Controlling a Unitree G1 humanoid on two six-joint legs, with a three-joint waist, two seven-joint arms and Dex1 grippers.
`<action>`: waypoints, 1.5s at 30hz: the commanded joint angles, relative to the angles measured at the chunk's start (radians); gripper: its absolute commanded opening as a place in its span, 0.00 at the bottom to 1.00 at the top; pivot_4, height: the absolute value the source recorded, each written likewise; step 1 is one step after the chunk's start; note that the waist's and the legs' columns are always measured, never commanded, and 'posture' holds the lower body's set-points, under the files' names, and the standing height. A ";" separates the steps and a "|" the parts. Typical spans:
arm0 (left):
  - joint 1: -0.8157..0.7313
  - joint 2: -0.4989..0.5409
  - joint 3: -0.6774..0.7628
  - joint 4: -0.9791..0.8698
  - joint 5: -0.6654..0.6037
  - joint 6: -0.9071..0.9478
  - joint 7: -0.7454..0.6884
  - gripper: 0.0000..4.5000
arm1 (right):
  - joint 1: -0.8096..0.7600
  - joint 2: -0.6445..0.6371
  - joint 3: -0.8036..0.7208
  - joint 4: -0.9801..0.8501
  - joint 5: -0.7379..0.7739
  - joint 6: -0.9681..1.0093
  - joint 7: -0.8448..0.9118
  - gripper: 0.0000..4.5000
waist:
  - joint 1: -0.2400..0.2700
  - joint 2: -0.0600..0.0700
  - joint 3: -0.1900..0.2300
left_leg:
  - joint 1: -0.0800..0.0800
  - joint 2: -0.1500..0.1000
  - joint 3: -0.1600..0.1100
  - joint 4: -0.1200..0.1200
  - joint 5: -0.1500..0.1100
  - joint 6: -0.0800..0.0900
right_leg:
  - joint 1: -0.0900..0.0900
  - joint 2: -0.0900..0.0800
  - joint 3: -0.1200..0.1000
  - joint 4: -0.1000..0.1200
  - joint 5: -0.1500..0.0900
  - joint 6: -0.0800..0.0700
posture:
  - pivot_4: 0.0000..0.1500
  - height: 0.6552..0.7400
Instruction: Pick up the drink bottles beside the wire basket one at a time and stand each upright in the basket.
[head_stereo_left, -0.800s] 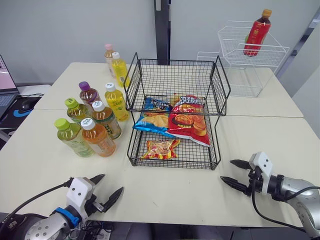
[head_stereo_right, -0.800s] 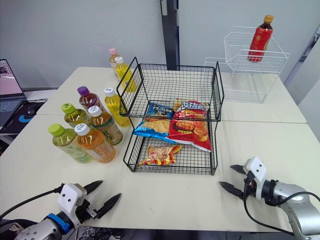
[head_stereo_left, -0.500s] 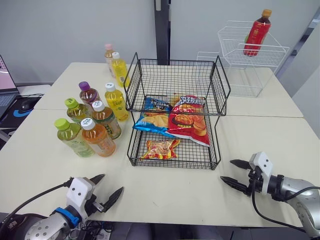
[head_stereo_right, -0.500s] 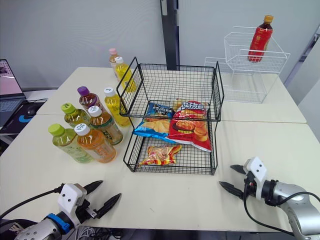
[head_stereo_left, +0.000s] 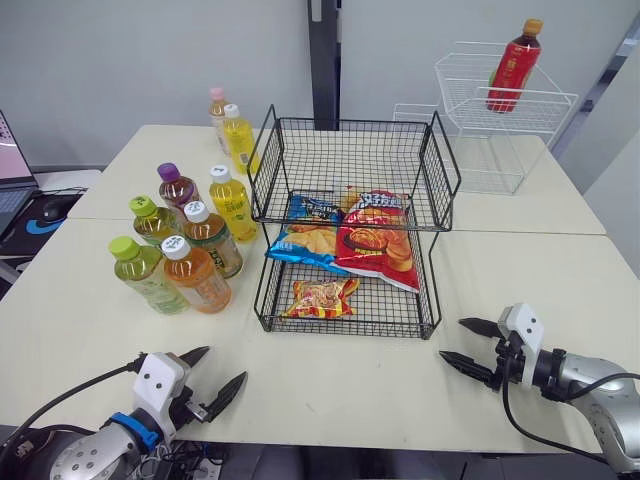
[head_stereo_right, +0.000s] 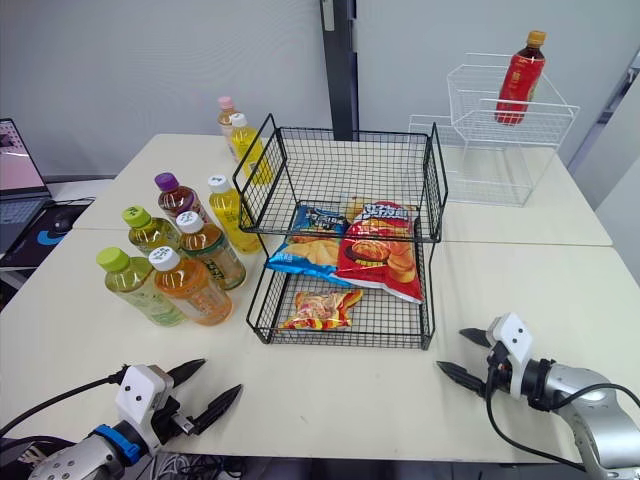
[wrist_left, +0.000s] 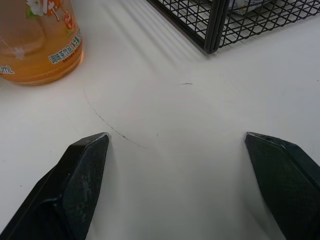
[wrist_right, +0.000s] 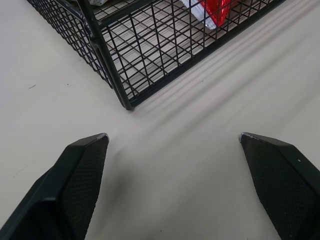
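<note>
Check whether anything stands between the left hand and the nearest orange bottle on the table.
Nothing visible does. The left hand is open, and only bare table lies between it and the orange bottle, the frontmost of the cluster to the left of the wire basket.

the left arm (head_stereo_left: 85, 458) reaches in low from the robot's left, forearm nearly level, with a white housing (head_stereo_left: 160, 380) at the wrist. the left gripper (head_stereo_left: 220, 366) points forward and a little toward the right, its two black fingers (wrist_left: 85, 160) spread wide with nothing between them. the right arm (head_stereo_left: 600, 392) comes in low from the right, silver along the forearm. the right gripper (head_stereo_left: 453, 339) points toward the left, its black fingers (wrist_right: 280, 160) likewise spread wide and empty. the two grippers sit well apart.
</note>
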 joint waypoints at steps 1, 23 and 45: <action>0.008 0.005 0.031 0.030 0.000 0.017 0.017 1.00 | -0.005 -0.010 -0.016 -0.005 0.007 0.005 -0.003 1.00 | 0.000 0.000 0.000 | 0.000 0.000 0.000 0.000 0.000 0.000 | 0.000 0.000 0.000 0.000 0.000 0.000 | 1.00 1.00; -0.086 -0.019 0.130 0.126 -0.110 0.032 0.001 1.00 | -0.128 -0.081 -0.225 -0.260 0.221 0.063 -0.010 1.00 | -0.002 -0.001 0.005 | -0.011 0.000 -0.001 0.002 0.000 0.000 | -0.002 0.001 -0.001 0.000 0.001 0.002 | 1.00 1.00; -0.010 -0.080 0.153 0.023 -0.116 0.022 0.066 1.00 | -0.552 0.176 0.116 -0.176 0.266 -0.203 0.234 1.00 | -0.007 -0.004 0.004 | -0.012 0.000 0.001 0.003 0.000 0.002 | -0.002 0.000 0.000 -0.001 0.002 0.002 | 1.00 1.00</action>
